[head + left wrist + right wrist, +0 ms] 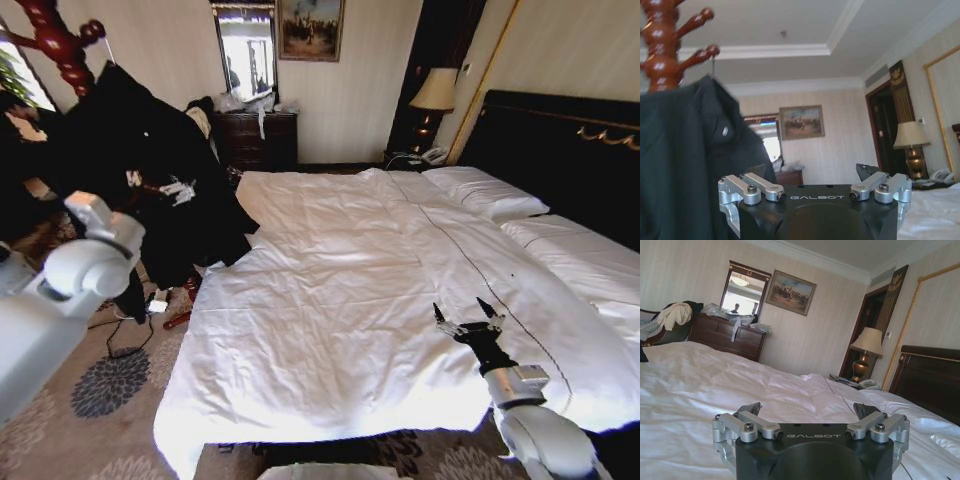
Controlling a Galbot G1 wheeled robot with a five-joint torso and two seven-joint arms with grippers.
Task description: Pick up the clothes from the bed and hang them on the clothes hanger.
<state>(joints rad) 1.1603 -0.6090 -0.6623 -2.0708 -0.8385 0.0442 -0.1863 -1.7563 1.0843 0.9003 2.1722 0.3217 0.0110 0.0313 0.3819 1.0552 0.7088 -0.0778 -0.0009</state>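
One black jacket is what I'm working with, and it already hangs off the wooden coat stand beside the bed's left edge, draped in loose folds down toward the carpet. From its slump I judge it soft, limp and fairly light, with nothing stiff to brace against; it would likely slide if caught by a loose fold. If I had to reseat it, I'd take it by the collar or shoulder near the peg, where the cloth bunches thick.

My left gripper sits just beside the jacket, below the stand's pegs, its jaws spread wide and holding nothing; I can't tell whether the near finger brushes the cloth. My right gripper hovers low over the bed on the side nearest me, well apart from the jacket, also spread wide and empty. I see only wrinkled white sheets and pillows on the bed.
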